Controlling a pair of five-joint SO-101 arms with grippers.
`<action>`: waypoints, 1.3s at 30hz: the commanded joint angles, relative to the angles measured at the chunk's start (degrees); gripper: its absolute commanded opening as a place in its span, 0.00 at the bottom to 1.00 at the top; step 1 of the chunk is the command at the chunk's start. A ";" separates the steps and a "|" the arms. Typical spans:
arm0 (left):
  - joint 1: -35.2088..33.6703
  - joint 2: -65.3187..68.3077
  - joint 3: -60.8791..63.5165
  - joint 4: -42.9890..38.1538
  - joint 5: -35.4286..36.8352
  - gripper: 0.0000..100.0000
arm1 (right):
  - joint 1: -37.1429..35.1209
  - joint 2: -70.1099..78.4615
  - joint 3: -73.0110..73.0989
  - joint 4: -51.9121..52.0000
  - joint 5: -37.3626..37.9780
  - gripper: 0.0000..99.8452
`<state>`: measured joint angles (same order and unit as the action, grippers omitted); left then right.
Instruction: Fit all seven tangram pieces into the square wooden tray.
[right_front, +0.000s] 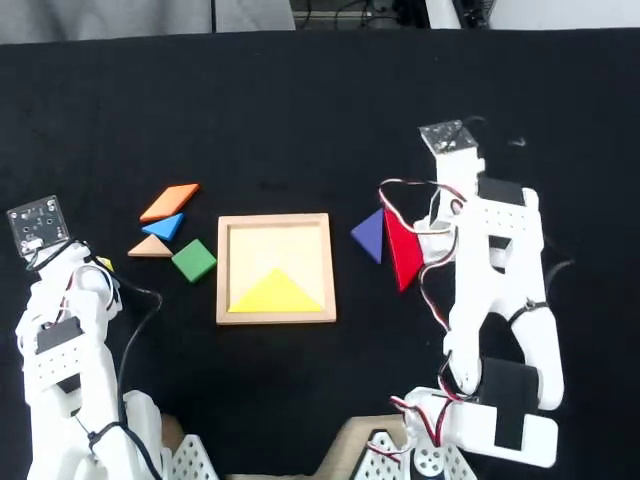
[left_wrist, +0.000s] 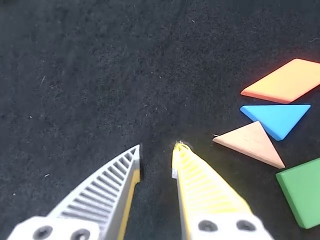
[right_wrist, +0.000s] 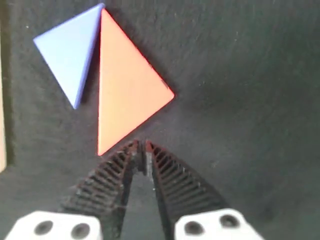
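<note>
The square wooden tray (right_front: 223, 270) lies mid-table with a yellow triangle (right_front: 275, 293) flat inside it along the near side. To its left lie an orange parallelogram (left_wrist: 285, 81), a blue triangle (left_wrist: 277, 117), a tan triangle (left_wrist: 251, 144) and a green square (left_wrist: 302, 190). My left gripper (left_wrist: 158, 147) is open over bare cloth beside the tan triangle, holding nothing. On the tray's right, a red triangle (right_wrist: 125, 85) lies against a purple triangle (right_wrist: 70, 47). My right gripper (right_wrist: 142, 145) is shut, its tips at the red triangle's edge.
Black cloth covers the whole table. The left group of pieces (right_front: 170, 230) sits close to the tray's left wall, and the red and purple triangles (right_front: 385, 240) lie just off its right wall. The right arm (right_front: 495, 290) stands over the table's right side.
</note>
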<state>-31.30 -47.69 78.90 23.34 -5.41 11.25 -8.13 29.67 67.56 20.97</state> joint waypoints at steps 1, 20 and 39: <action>0.92 -1.05 -0.57 -1.32 -0.70 0.12 | -1.23 -2.59 0.31 1.41 -6.59 0.13; 1.01 -1.05 -0.57 -1.32 -0.70 0.12 | -6.51 -0.57 3.82 -12.66 -19.08 0.31; 1.01 -1.05 -0.57 -1.32 -0.70 0.12 | -10.20 19.21 -12.35 -4.66 -15.03 0.36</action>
<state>-31.12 -47.69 78.90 23.34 -5.41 1.67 11.38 20.88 62.99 5.23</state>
